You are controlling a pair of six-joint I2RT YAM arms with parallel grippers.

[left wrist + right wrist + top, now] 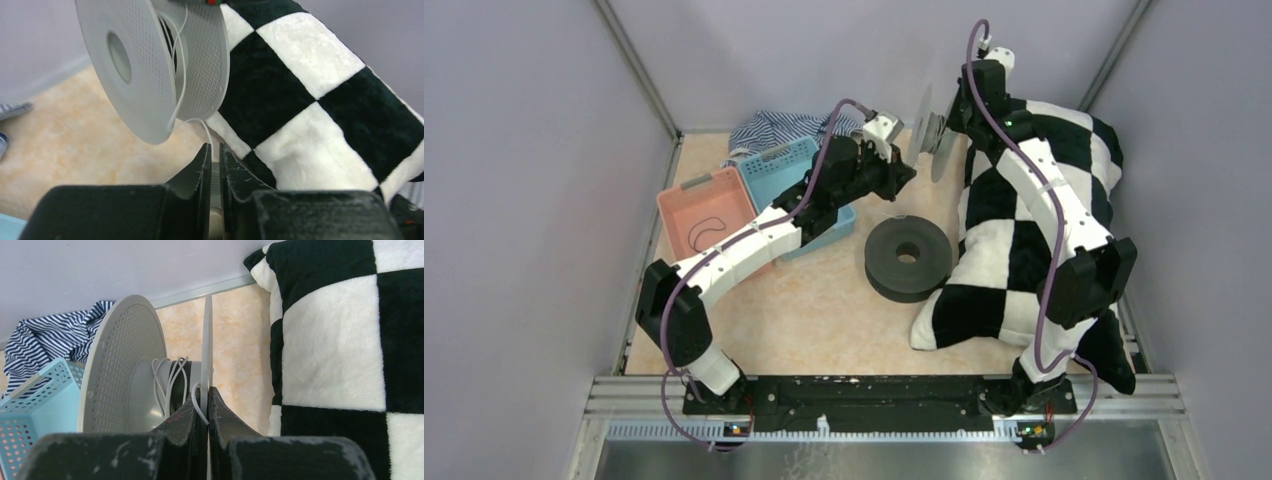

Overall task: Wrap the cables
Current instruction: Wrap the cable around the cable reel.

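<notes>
The right gripper (206, 390) has its jaws closed on the thin edge of one flange of the white spool (145, 85), holding it upright above the worktop (814, 310) at upper centre of the top view, just beside the pillow (1024, 230). The white cable (170, 375) lies in a few loose turns round the hub. Its free end drops out between the flanges into the left gripper (213, 147). Those jaws stand a slit apart, wider than the cord, and I cannot tell whether they pinch it. The black cable (692, 236) lies in the pink basket (724, 205) at left, untouched.

The winding looks nearly done. To finish well, the left arm should probably keep the tail lightly taut and in line with the gap between the flanges, so the last turn lands on the hub and does not slip over the rim. The right grip should stay fixed, since the turns look slack and could spring off.

No brand, label or writing can be read in any view.
</notes>
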